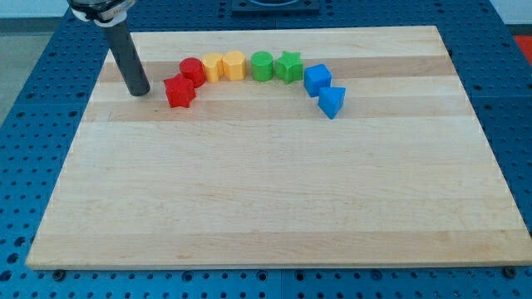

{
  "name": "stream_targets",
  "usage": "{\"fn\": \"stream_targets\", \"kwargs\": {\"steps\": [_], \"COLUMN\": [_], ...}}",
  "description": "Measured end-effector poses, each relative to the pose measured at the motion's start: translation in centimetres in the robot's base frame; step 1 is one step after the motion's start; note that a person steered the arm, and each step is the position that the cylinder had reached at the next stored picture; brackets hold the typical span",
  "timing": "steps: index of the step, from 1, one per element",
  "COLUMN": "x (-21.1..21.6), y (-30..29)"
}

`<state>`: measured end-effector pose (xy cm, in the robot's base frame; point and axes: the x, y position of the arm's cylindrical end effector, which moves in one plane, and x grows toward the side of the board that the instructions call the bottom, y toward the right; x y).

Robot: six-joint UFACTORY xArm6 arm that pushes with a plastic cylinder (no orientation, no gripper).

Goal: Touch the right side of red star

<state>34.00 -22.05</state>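
Near the board's (274,208) top-left corner my tip (139,92) rests on the wood, just left of the red star (179,91), with a narrow strip of bare wood between them; I cannot tell for sure that they are apart at the base. It is a bare rod with nothing to open or close, and it holds nothing. The grey mount at its upper end is cut off by the view's top edge.

Behind the star, touching its upper right, is a red cylinder (193,71), partly hidden by the star. From there a curved row runs rightward: two yellow blocks (214,66) (234,64), pressed together, shapes hard to make out; a green cylinder (263,65); a green star (289,66); a blue cube (317,80); and a blue block (332,101), possibly a triangle.
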Motion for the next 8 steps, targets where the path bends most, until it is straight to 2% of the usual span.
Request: {"fn": "stream_targets", "kwargs": {"steps": [4, 6, 7, 8], "x": [-0.2, 7.1, 8.5, 7.7], "y": [4.5, 0.0, 2.4, 12.6]}}
